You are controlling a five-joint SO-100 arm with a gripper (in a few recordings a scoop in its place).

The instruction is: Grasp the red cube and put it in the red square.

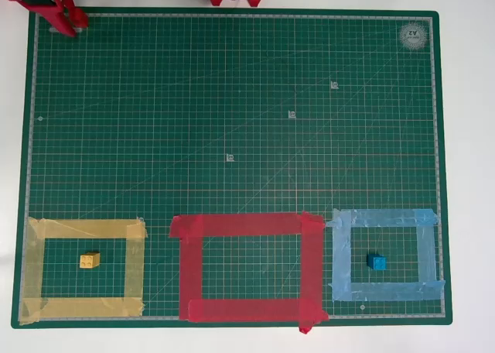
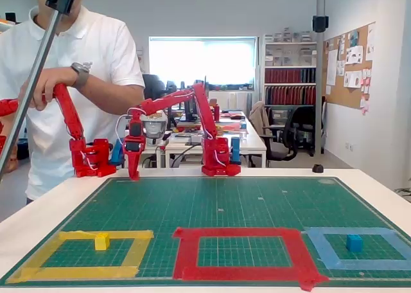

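The red cube is out of view or hidden. The red square (image 1: 247,225) is a red tape frame at the front middle of the green mat, with bare mat inside it; it also appears in the fixed view (image 2: 241,233). My gripper (image 1: 73,22) is at the mat's far left corner, far from the frame. In the fixed view the gripper (image 2: 133,168) points down at the mat's back edge. Its fingers are too small and too red-on-red to tell whether they are open or hold anything.
A yellow cube (image 1: 90,260) sits inside the yellow tape frame (image 1: 85,229) at the front left. A blue cube (image 1: 377,262) sits inside the light-blue tape frame (image 1: 383,217) at the front right. A person (image 2: 77,68) stands behind the table's left side.
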